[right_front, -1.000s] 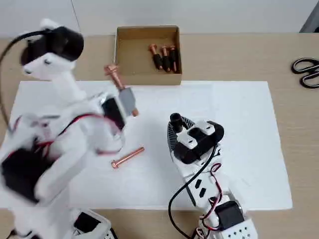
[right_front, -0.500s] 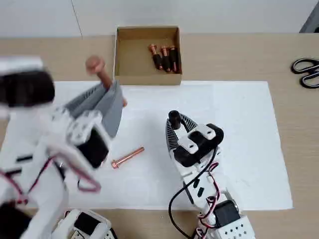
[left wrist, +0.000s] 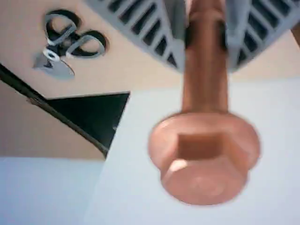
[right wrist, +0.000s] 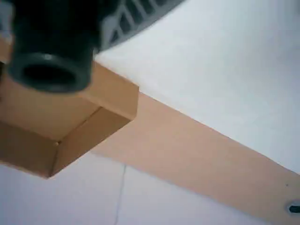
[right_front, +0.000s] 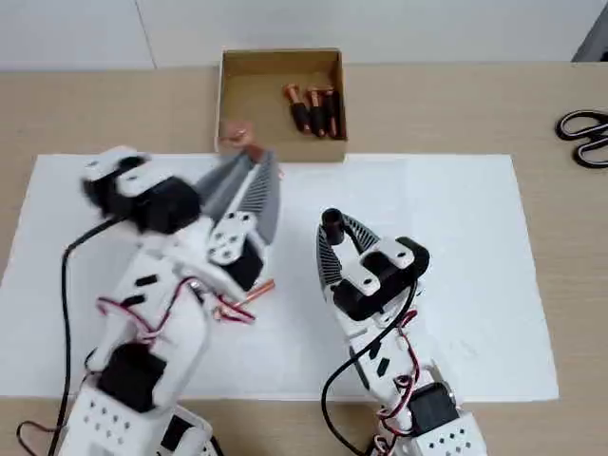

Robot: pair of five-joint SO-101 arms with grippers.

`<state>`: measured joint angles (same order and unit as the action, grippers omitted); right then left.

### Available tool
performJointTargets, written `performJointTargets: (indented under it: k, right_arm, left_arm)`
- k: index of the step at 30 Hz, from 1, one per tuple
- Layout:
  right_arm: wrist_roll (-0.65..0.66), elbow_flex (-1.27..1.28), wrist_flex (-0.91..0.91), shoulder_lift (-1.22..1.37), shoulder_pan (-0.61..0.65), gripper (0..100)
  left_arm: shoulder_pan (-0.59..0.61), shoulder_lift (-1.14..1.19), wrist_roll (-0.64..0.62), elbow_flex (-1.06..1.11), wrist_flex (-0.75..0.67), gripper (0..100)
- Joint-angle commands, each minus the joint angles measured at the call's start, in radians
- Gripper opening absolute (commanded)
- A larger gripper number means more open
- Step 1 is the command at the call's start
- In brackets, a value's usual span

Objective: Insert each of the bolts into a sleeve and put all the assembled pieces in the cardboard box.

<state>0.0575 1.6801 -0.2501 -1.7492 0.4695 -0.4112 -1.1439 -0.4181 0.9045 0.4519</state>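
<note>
Just in front of the open brown cardboard box [right_front: 280, 150], at its front left corner, the left gripper [right_front: 251, 163] is clamped on a copper-coloured hex-head bolt [right_front: 236, 136]. Its grey ribbed fingers [left wrist: 140, 23] pinch the shank, and the head juts past the tips toward the box wall. The left arm stretches diagonally over the white paper sheet [right_front: 456, 247] from the near left edge of the wooden table [right_front: 427, 104], wrist raised and angled toward the box. Beside it, the right arm rises from the near edge at mid-table and leans forward. The right gripper [right_front: 334, 237] is closed around a black cylindrical sleeve [right_front: 332, 224], held upright above the sheet, its open bore showing in the right wrist view. Three assembled pieces [right_front: 313, 109] lie inside the box toward its right side. A second copper bolt [right_front: 255, 293] rests on the sheet, partly under the left arm. Black-handled scissors [right_front: 584, 138] lie on the bare table, well apart at the far right.
</note>
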Motion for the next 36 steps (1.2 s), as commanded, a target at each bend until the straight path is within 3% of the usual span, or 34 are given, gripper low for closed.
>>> performJointTargets:
  k: [1, 5, 11, 17, 24, 30, 36]
  right_arm:
    - [0.008, 0.006, 0.018, -0.002, 0.001, 0.3]
    - [0.008, 0.006, 0.018, 0.001, 0.001, 0.3]
    - [0.014, 0.006, 0.018, -0.001, 0.001, 0.3]
    - [0.144, 0.006, 0.028, -0.007, 0.067, 0.3]
    - [0.164, 0.006, 0.030, -0.007, 0.079, 0.3]
    - [0.158, 0.006, 0.142, -0.022, -0.012, 0.3]
    - [0.153, 0.006, 0.162, -0.041, -0.012, 0.3]
  left_arm:
    - [0.006, 0.040, -0.163, -0.071, 0.014, 1]
    - [0.032, 0.077, -0.285, -0.107, 0.071, 1]
    - [-0.040, 0.157, -0.124, -0.107, 0.026, 1]
    - [-0.172, 0.172, 0.046, -0.105, -0.041, 1]
    - [-0.172, 0.164, 0.057, -0.097, -0.035, 1]
    - [-0.094, 0.101, 0.058, -0.093, -0.035, 1]
    - [-0.104, 0.049, 0.055, -0.047, -0.038, 1]
